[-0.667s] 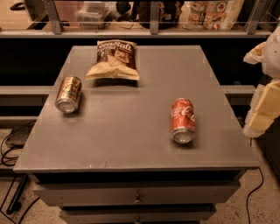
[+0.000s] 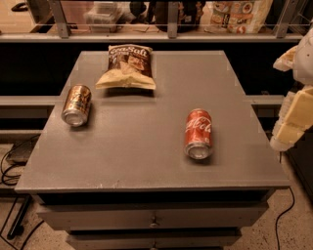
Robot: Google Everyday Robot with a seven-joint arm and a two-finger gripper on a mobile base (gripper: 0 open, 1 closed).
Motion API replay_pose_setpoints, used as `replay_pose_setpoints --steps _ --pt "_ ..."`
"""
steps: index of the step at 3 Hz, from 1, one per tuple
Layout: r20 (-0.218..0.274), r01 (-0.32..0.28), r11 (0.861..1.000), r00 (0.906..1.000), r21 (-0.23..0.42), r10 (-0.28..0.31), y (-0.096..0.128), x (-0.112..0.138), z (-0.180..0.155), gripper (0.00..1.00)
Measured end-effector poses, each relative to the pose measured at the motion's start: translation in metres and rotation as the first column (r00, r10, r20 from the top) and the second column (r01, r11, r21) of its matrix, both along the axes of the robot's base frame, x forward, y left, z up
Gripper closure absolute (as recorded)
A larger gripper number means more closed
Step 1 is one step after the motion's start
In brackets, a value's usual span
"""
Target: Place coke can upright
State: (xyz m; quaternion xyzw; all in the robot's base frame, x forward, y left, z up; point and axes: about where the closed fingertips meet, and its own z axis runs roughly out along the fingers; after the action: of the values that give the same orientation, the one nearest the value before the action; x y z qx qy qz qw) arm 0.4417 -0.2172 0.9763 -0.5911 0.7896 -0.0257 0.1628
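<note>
The coke can [image 2: 198,133] is red with white script and lies on its side on the grey table [image 2: 146,146], right of centre, with its silver end facing the front edge. My gripper [image 2: 292,119] is cream-coloured and hangs at the right edge of the view. It is beyond the table's right side, about level with the can and well apart from it. It holds nothing that I can see.
A gold-brown can [image 2: 77,104] lies on its side at the table's left. A chip bag [image 2: 127,68] lies at the back centre. A shelf with packaged goods [image 2: 234,14] runs behind the table. Cables [image 2: 10,166] lie on the floor at the left.
The table sits in the same place in the view. The coke can has moved slightly left on the table, and the gripper stays at the right edge.
</note>
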Motion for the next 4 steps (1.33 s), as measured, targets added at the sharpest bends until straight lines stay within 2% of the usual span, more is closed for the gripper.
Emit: replay_pose_setpoints --steps 1,2,3,4 --pt "-0.05 0.073 0.995 0.9963 0.072 -0.069 0.008 0.01 -0.007 0.0" --pt "-0.13 0.185 0.973 0.9772 0.135 -0.168 0.032 0.025 -0.022 0.0" --pt "-0.149 0.248 0.957 0.9626 0.149 -0.226 0.035 0.027 -0.023 0.0" --pt "-0.149 0.249 0.957 0.9625 0.15 -0.227 0.035 0.027 -0.023 0.0"
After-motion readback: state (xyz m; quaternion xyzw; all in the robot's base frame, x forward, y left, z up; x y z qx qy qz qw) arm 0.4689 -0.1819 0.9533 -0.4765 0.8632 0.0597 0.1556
